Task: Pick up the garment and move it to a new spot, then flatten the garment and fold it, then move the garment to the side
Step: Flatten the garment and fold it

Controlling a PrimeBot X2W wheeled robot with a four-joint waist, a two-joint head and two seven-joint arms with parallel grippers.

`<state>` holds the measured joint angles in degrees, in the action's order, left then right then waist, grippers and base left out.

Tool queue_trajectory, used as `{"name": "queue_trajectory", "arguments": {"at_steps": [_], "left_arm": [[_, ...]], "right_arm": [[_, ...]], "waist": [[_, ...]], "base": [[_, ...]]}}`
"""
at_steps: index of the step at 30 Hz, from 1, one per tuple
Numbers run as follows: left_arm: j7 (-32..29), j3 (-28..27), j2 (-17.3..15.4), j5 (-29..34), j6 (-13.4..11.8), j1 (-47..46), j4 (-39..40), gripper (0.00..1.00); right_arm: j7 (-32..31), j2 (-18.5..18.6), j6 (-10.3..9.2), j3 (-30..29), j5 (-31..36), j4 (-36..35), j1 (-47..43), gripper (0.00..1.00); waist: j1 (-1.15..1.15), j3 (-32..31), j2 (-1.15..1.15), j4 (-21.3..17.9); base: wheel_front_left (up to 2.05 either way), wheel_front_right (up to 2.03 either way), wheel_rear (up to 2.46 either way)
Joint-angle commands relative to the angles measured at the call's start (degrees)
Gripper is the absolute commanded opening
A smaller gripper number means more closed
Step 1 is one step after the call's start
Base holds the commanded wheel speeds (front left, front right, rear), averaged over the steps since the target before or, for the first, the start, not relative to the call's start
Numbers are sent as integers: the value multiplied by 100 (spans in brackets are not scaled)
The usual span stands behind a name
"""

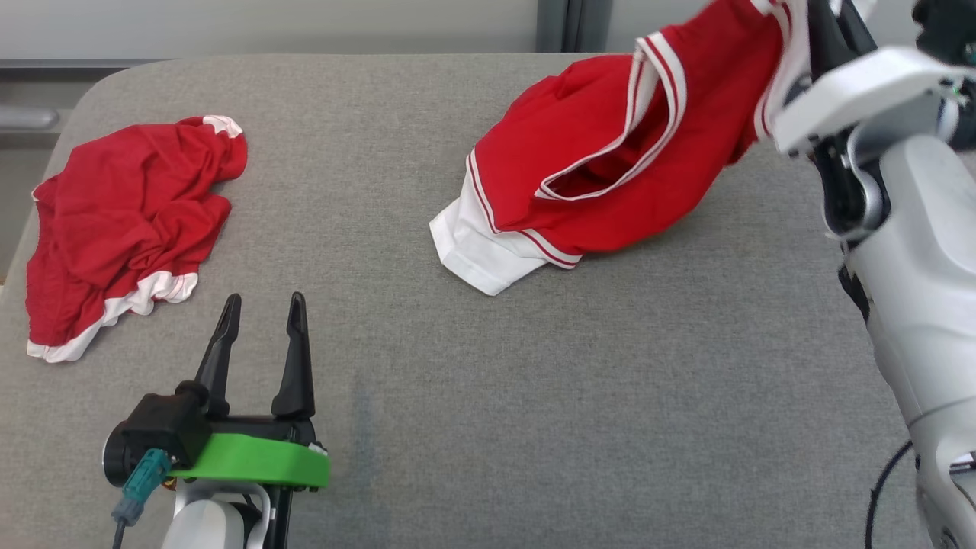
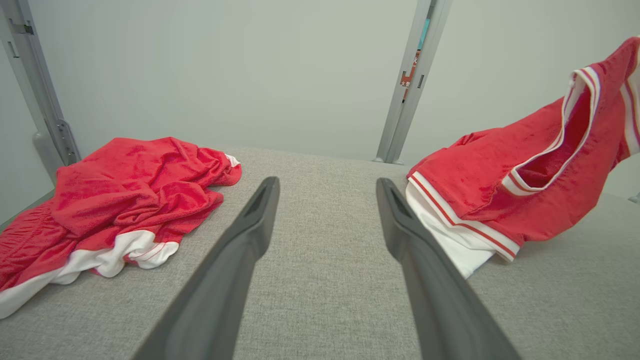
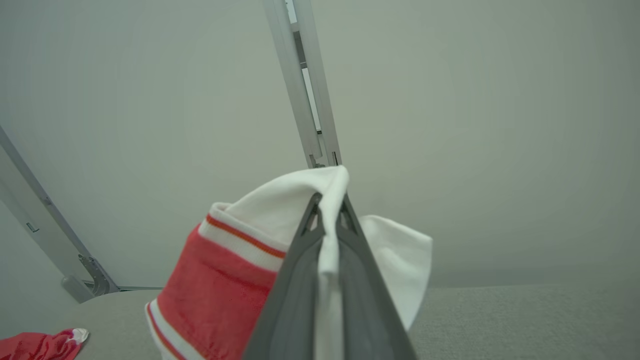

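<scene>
Head view: the red-and-white garment (image 1: 610, 175) is seen half raised at the far right of the grey table (image 1: 610, 396), one end clamped in the right gripper (image 1: 820, 34) and the other trailing on the surface.

Left wrist view: the left gripper (image 2: 327, 185) is held spread and empty at the near left.

Right wrist view: a white hem is pinched between the fingers. The cloth is judged light and limp, and best held at the hems.

Garments: two, both red jersey cloth with white trim. One crumpled red garment (image 1: 122, 221), one lifted red garment with striped edging (image 1: 602, 168).

Grippers: two, the left gripper (image 1: 263, 305) and the right gripper (image 3: 330, 210). Two long dark fingers each, four in all.

Padded grey fabric table top (image 1: 610, 381): one.

Behind it, one grey metal upright (image 2: 410, 85) and a second metal upright (image 2: 40, 100): two.
</scene>
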<state>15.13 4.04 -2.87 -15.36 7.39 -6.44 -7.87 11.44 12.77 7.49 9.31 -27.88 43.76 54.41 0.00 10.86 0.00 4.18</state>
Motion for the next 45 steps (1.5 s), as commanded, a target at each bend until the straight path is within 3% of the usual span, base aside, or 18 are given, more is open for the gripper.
{"name": "queue_trajectory", "arguments": {"at_steps": [1,3,5,10,14,23,33,38,45], "left_arm": [[3,1,-6,-30,9,28,-15,100],[3,2,-7,-10,9,30,-30,100],[3,7,-6,9,9,33,-31,100],[3,37,-7,29,9,85,-71,100],[3,58,-7,23,9,120,-104,100],[3,107,-7,2,9,212,-118,100],[3,154,-12,-36,10,44,-127,100],[3,138,-11,-53,10,-37,-111,100],[3,203,-9,-57,10,-173,-117,100]], "right_arm": [[68,123,0,-145,163,112,-257,0],[105,218,0,-451,349,358,-625,0],[137,244,0,-730,529,587,-888,100],[77,223,0,-1256,1039,1049,-1356,100],[25,83,0,-1426,1475,949,-1554,100],[-1185,-785,-1,-333,1430,-374,-2289,100],[-1986,-949,-2,754,1757,-1881,-3114,100],[-2156,-951,-2,915,2163,-2000,-3175,100],[-1847,-980,-2,660,2740,-1369,-2771,100]], "waist": [[0,-4,0,-95],[0,-36,0,-144],[0,-71,0,-196],[0,-181,0,-277],[0,-277,0,-285],[0,-352,0,-199],[0,-168,0,37],[0,-38,0,122],[0,167,0,261]], "base": [[0,0,0],[0,0,0],[0,0,0],[0,0,0],[0,0,0],[0,0,0],[0,0,0],[0,0,0],[0,0,0]]}}
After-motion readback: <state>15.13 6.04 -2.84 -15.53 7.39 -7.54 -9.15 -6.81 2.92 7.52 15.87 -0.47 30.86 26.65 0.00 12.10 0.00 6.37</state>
